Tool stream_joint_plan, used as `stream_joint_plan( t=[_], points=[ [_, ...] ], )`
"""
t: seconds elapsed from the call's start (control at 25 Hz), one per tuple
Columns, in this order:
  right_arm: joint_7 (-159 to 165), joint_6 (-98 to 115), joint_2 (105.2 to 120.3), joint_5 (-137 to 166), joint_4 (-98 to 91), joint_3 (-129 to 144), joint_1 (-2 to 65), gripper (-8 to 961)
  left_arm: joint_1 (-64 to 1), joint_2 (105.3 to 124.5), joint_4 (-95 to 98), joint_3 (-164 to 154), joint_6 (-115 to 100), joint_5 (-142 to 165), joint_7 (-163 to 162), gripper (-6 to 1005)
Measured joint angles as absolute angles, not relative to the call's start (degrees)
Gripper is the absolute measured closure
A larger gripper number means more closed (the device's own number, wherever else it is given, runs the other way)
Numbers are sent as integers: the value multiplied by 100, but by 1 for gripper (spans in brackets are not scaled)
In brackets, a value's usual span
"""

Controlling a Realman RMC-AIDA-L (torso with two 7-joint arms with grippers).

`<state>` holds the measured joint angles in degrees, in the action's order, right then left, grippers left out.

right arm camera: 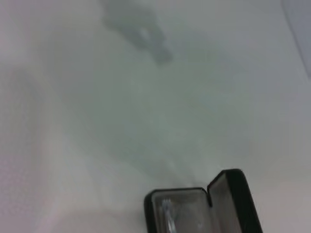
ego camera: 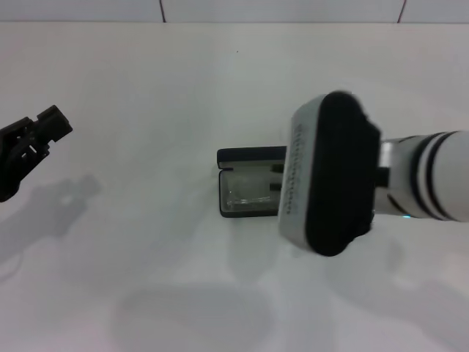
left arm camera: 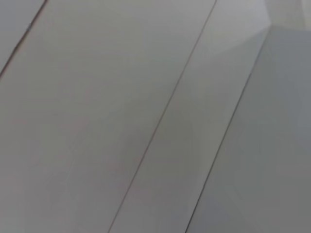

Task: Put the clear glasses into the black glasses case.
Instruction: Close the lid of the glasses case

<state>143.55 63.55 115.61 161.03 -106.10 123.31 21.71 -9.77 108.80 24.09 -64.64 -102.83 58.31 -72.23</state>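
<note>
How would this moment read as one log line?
clear glasses: inside open black glasses case | right arm: over case | left gripper: idle, far left

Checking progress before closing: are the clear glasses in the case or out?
In: the clear glasses lie on the grey lining of the open black glasses case.

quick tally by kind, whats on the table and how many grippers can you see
black glasses case: 1, open on the white table
clear glasses: 1, lying inside the case
left gripper: 1, off at the table's left side
right gripper: 1, over the case's right end
total: 4 things seen
</note>
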Motion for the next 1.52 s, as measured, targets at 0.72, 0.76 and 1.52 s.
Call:
stream_joint_plan(
  t=[0.72,0.76,1.52],
  points=[
    [11824,10420,11541,9921,-9695,4375,1232,788,-2788,11333,2593,-6480,-9827,7066,-7650,833],
    [11607,10618,11542,9866,-9274,3910,1232,788,-3131,11493,2594,-6480,-9379,7480,-7755,832],
    [10032,11268,11535,9859,-6293,1795,1304,790,-4152,12015,2019,-7008,-7012,8316,-7807,782]
  ],
)
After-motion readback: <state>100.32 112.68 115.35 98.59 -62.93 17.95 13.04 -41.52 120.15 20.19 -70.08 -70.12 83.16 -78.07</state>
